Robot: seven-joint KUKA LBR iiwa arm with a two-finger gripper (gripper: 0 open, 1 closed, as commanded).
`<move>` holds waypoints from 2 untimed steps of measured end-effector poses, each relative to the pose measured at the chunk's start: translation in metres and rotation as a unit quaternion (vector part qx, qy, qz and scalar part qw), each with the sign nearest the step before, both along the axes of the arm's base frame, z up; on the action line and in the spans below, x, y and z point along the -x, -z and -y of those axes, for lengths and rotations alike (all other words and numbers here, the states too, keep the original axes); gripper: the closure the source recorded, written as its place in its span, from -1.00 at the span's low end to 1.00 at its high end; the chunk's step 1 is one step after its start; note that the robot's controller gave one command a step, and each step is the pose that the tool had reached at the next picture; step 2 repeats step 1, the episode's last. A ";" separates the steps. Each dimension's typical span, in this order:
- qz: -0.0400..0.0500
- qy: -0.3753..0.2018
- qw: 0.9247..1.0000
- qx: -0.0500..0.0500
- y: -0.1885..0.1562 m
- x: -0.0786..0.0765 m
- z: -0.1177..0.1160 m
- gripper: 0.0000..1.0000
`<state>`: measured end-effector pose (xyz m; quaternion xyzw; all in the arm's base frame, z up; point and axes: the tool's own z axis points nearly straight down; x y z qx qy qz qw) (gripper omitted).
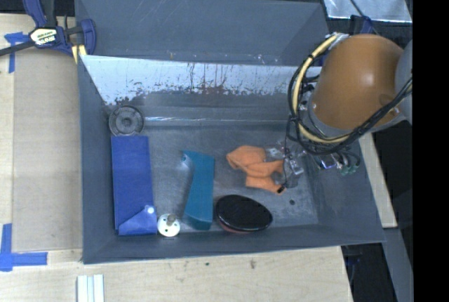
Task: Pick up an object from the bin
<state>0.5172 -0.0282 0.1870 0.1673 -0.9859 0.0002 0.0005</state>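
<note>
My gripper (286, 168) is low in the right part of the bin, its metal fingers at the right edge of a crumpled orange cloth (252, 163). The fingertips touch or overlap the cloth's right end; I cannot tell whether the cloth is between them. Just in front of the cloth lies a black oval disc with a red rim (243, 213). A teal blue block (199, 189) lies lengthwise to the left of the disc.
A large blue flat box (132, 181) lies along the left wall with a small white round piece (168, 225) at its near end. A grey round spool (125, 121) sits in the far left corner. The arm's orange cover and cables hang over the right wall.
</note>
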 end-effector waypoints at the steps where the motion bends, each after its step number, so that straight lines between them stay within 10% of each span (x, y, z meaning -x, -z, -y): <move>1: 0.005 -0.009 1.000 -0.002 -0.033 0.001 -0.026 1.00; 2: 0.005 -0.009 1.000 -0.002 -0.033 0.001 -0.026 1.00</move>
